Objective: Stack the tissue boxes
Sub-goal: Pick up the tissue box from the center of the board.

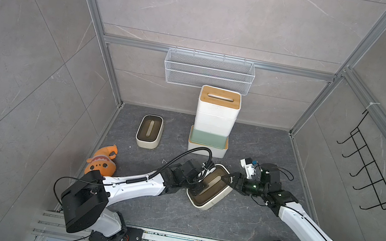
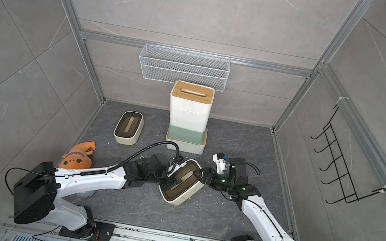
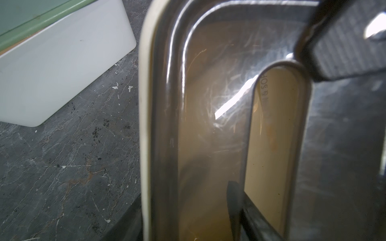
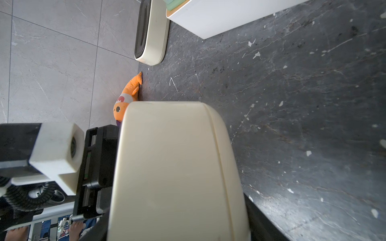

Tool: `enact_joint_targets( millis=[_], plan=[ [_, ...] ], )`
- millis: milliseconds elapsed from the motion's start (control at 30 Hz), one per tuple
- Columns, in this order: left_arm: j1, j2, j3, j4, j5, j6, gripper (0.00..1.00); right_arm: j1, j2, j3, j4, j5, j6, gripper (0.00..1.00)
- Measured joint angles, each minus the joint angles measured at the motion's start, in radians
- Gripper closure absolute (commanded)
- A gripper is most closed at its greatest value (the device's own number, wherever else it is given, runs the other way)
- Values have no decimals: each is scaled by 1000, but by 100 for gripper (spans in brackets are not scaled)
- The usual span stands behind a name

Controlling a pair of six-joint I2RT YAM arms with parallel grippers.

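A cream tissue box with a dark brown lid [image 1: 210, 196] [image 2: 182, 191] hangs tilted between both arms, in front of the stack. My left gripper [image 1: 198, 180] [image 3: 183, 208] is opening around its long wall, one finger in the lid slot and one outside the rim. My right gripper [image 1: 229, 180] [image 4: 179, 219] is shut on the opposite side of the box [image 4: 177, 167]. The stack [image 1: 214, 119] has a white box at the bottom, a sage green box [image 1: 207, 138] on it, and white boxes above; the top one has a bamboo lid. Another cream box [image 1: 149, 131] [image 4: 150, 31] lies alone at the left.
An orange plush toy [image 1: 101, 161] [image 4: 129, 91] lies by the left wall near the left arm. A white wire mesh basket [image 1: 208, 71] hangs on the back wall just above the stack. A black hook rack [image 1: 370, 171] hangs on the right wall.
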Motion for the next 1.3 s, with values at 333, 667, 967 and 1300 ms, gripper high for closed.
enact_joint_targets(
  millis=[333, 667, 967, 1300],
  plan=[
    [0, 18, 44, -28, -1, 0, 38, 2, 1, 13, 1, -6, 0, 35],
    [0, 23, 109, -88, -9, -1, 37, 2, 1, 13, 0, 0, 0, 35],
    [0, -4, 148, -156, -28, -9, 37, 2, 1, 13, 0, 28, 0, 35],
    [0, -220, 230, -261, -106, -76, 34, 2, -46, 13, -3, 61, 13, 36]
  ],
)
